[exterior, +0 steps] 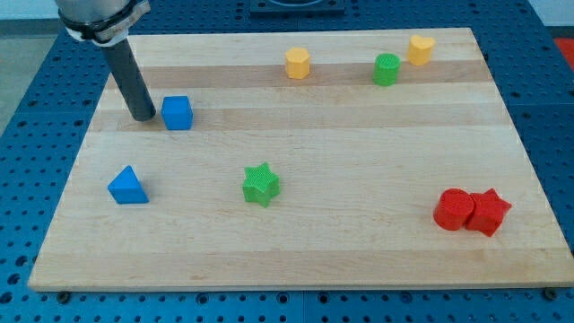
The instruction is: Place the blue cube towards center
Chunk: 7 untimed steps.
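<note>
The blue cube (178,113) sits on the wooden board (359,251) at the view's upper left. My tip (143,117) rests on the board just left of the cube, close to its left side, perhaps touching it. The dark rod rises from there to the view's top left corner.
A blue triangular block (128,186) lies at lower left. A green star (261,184) lies near the middle bottom. A yellow hexagonal block (298,63), a green cylinder (387,69) and a yellow block (421,48) line the top. A red cylinder (453,210) and red star (489,212) touch at lower right.
</note>
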Each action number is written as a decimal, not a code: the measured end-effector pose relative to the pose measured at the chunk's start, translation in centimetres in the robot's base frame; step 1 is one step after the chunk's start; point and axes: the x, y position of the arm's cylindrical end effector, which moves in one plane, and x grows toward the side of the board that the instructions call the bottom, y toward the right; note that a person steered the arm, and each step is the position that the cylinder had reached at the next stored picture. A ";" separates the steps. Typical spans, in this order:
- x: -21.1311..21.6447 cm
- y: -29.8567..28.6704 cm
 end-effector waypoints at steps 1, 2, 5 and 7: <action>0.0 1.1; -0.2 5.7; -0.2 16.5; -0.2 13.4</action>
